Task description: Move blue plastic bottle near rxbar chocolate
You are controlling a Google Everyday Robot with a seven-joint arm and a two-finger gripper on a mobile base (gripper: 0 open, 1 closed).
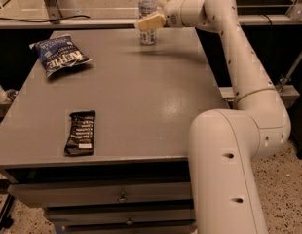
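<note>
The blue plastic bottle stands upright at the far edge of the grey table, its white cap at the top of the view. My gripper reaches in from the right at the bottle's mid-height and overlaps its label from the front. The rxbar chocolate, a dark wrapper with white lettering, lies flat near the table's front left edge, far from the bottle and the gripper.
A blue chip bag lies at the table's back left. My white arm curves along the table's right side. Drawers sit under the tabletop. A rail and cables run behind the table.
</note>
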